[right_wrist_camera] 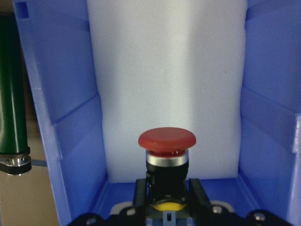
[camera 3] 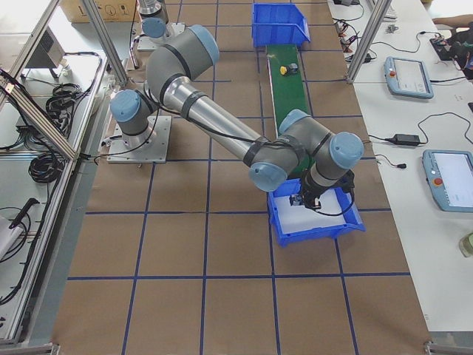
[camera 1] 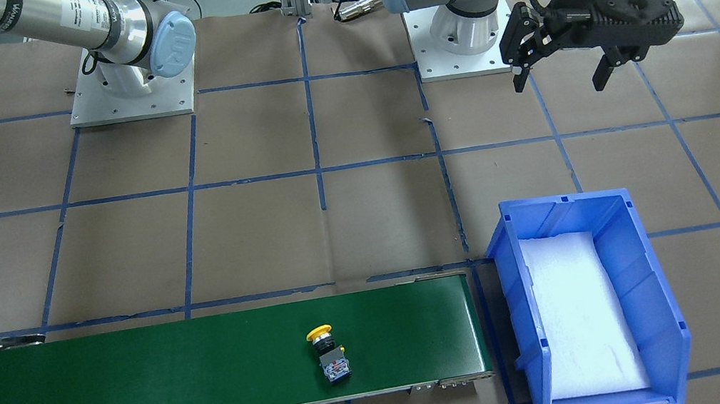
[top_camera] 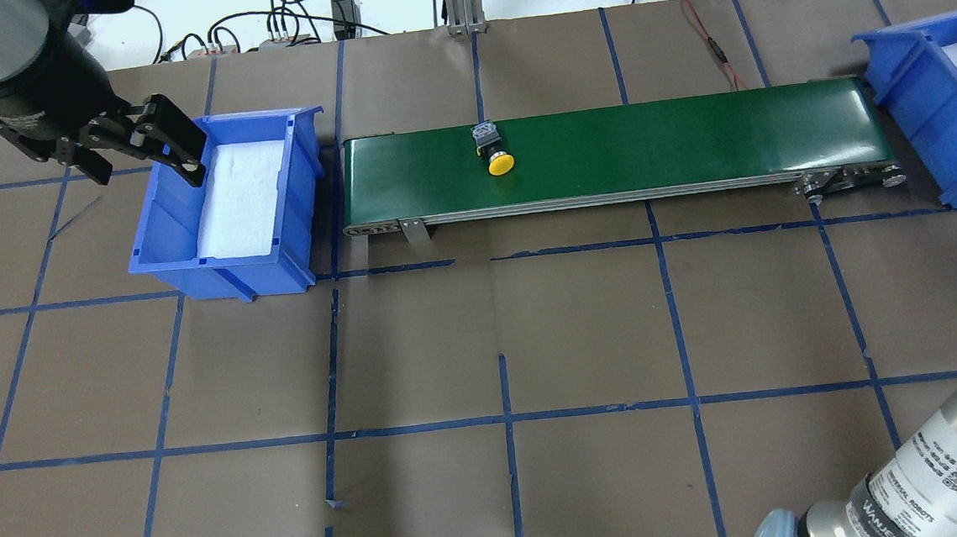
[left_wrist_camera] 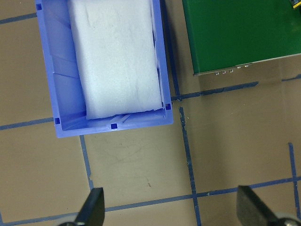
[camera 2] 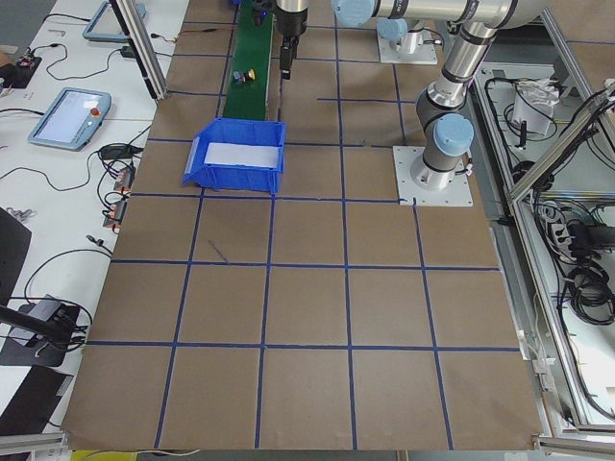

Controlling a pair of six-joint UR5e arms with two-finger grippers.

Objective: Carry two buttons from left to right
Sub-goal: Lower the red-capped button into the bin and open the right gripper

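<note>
My right jaws are clamped on the red button, pinching its black collar from both sides so that the mushroom cap points sideways, towards the top of the right wrist view. It hangs inside the right blue bin, above the white foam liner and close to the bin's near end wall; whether its body touches the foam I cannot tell. The yellow button lies on its side on the green conveyor belt, cap towards my base and contact block away from it, in the half of the belt nearer the left blue bin and well apart from both bins. My left jaws are spread wide with nothing between them, and their two dark fingertips show at the bottom of the left wrist view over the brown paper worktop with its blue tape grid. They hang in the air above the worktop near the left bin, which is lined with white foam as well.
</note>
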